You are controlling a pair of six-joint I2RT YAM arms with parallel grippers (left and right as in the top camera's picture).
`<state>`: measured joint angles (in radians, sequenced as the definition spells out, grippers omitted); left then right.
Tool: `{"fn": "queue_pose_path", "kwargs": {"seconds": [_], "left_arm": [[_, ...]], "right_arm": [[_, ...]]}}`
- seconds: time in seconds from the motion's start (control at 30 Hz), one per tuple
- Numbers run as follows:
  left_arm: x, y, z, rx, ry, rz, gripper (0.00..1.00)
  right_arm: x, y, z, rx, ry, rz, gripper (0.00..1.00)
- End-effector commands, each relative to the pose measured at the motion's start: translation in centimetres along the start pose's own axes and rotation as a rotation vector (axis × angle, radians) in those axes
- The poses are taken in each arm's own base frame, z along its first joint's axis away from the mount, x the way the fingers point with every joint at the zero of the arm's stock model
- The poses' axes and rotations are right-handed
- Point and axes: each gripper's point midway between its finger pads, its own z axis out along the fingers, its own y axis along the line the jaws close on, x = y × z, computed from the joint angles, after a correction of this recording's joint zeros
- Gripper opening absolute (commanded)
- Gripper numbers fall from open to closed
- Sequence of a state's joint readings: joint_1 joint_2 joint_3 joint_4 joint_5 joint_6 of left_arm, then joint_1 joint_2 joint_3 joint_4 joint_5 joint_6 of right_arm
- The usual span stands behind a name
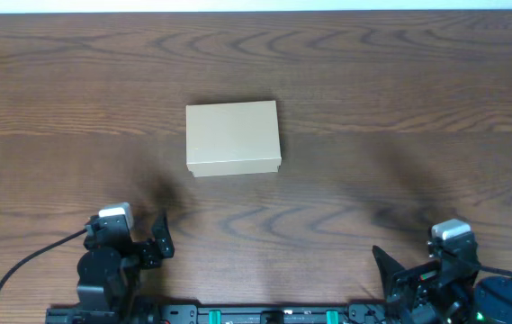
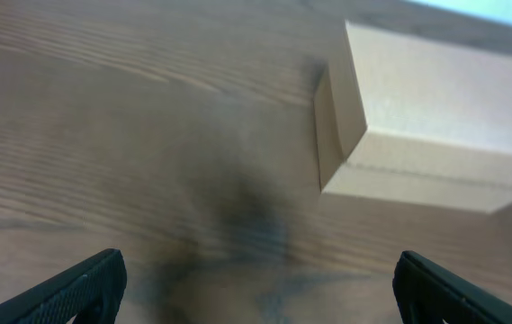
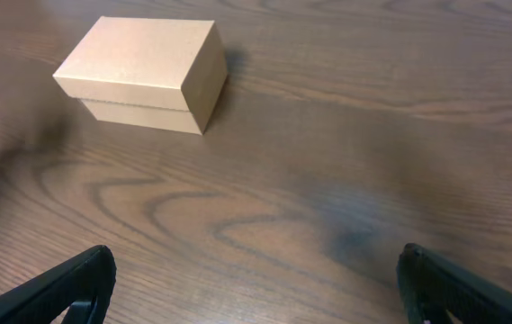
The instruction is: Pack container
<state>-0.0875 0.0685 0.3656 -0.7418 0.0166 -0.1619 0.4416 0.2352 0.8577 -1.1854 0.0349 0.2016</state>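
Container (image 1: 233, 137) is seen sitting flat on the wood-grain bench (image 1: 417, 108), roughly mid-bench and slightly left of centre in the overhead view. It is shut: the lid (image 3: 139, 54) is seated down over the body, and a seam line is visible along the side. Plain tan cardboard, no markings visible.

Left hand (image 1: 152, 241) is moving at the near edge of the bench, well apart from the container. Its jaws are spread wide and nothing is held between them. In the left wrist view, only the two dark fingertips (image 2: 103, 279) are shown at the bottom corners, with bare bench between them and the container (image 2: 435, 117) ahead and to the right, blurred.

Right hand (image 1: 408, 265) is parked at the near right, also well apart from the container. Its jaws are likewise spread wide and nothing is gripped. In the right wrist view, the container (image 3: 143, 72) is seen at upper left, well clear of the fingertips (image 3: 85, 279).

No contact is seen between either hand and the container.
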Motion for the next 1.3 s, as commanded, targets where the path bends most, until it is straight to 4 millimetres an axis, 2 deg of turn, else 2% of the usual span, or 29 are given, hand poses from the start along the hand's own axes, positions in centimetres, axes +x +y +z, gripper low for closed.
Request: {"fn": "queue_pose_path", "kwargs": {"seconds": [0.0, 0.6, 1.27], "left_arm": [[0.6, -0.1, 0.5, 0.017, -0.015, 0.052, 0.95], [6.1, 2.1, 3.6, -0.056, 0.115, 0.079, 0.95], [6.1, 2.1, 3.6, -0.057, 0.113, 0.094, 0.95]], "right_arm": [[0.0, -0.2, 0.0, 0.013, -0.002, 0.013, 0.99], [0.0, -0.2, 0.0, 0.013, -0.002, 0.013, 0.99], [0.0, -0.2, 0.0, 0.013, -0.002, 0.013, 0.99]]}}
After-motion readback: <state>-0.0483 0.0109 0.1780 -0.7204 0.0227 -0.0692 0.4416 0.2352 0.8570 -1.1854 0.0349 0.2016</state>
